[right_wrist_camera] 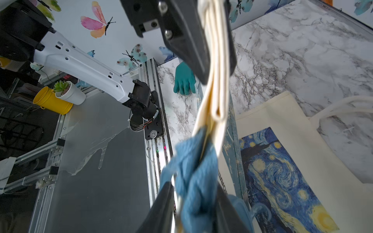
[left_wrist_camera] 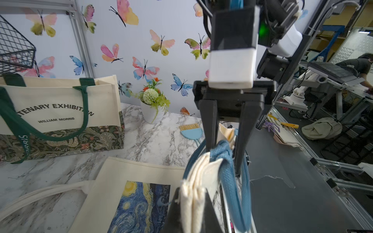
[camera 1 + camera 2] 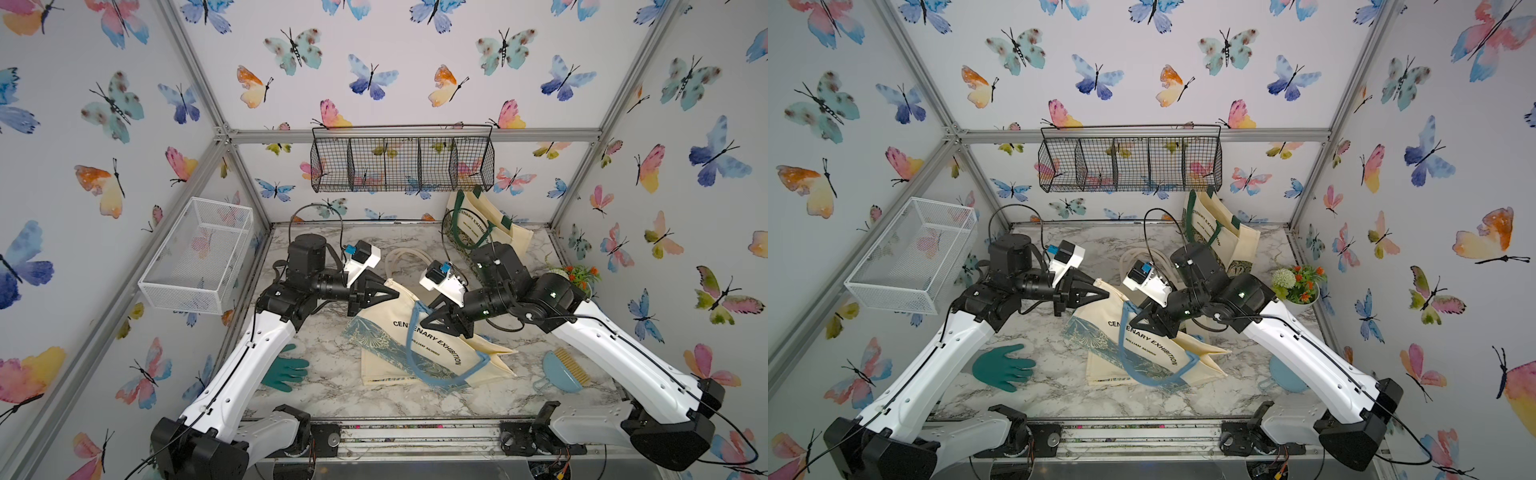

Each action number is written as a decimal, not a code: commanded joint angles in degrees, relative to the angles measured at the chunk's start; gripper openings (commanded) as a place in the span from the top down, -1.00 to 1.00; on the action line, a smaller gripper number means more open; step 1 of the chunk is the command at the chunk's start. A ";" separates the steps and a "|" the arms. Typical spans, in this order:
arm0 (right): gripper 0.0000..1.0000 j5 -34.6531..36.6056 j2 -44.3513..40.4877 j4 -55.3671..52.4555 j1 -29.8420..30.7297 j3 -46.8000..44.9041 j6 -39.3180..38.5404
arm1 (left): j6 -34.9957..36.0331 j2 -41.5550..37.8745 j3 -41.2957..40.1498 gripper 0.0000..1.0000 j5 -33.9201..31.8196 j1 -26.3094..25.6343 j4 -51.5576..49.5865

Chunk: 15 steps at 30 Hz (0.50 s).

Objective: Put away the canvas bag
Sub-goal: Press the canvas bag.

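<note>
Dial reference: top views, 6 o'clock at the arm bases, 12 o'clock at the far wall.

1. Near edge: a green glove (image 3: 286,370) lies flat on the marble table (image 3: 332,395) at 7 o'clock. A blue brush (image 3: 563,372) lies at 4 o'clock.
2. Centre: the canvas bag (image 3: 419,340) with the blue handle (image 3: 411,345) is at the dial centre. Its upper edge is raised, its lower part hangs above the table, and its print faces the arm bases.
3. The left gripper (image 3: 395,294) reaches in from 9 o'clock. It is clenched on the cream top corner of the canvas bag, which the right wrist view confirms (image 1: 218,74).
4. The right gripper (image 3: 426,311) reaches in from 3 o'clock. Its jaws stand apart around the blue handle and the bunched rim; whether they press on the fabric cannot be told.
5. A flat tote with a starry print (image 2: 141,201) lies on the table under the canvas bag.
6. Far zone: a potted plant (image 3: 575,276) stands at 2 o'clock. A green-handled bag (image 3: 478,224) stands upright at 1 o'clock.
7. Walls: a black wire basket (image 3: 403,166) hangs at 12 o'clock, and a white mesh basket (image 3: 195,257) at 10 o'clock.
</note>
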 commanded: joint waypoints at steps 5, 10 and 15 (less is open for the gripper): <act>0.34 0.09 -3.77 -9.88 0.32 -6.51 2.54 | -11.22 -0.72 3.40 1.00 3.62 4.20 18.04; 0.32 3.99 -6.03 -9.63 0.33 -8.31 5.29 | -14.56 0.24 4.44 1.00 4.77 5.50 21.67; 0.26 4.72 -9.00 -9.50 0.32 -10.11 7.52 | -14.56 1.23 5.19 1.00 4.95 6.15 21.57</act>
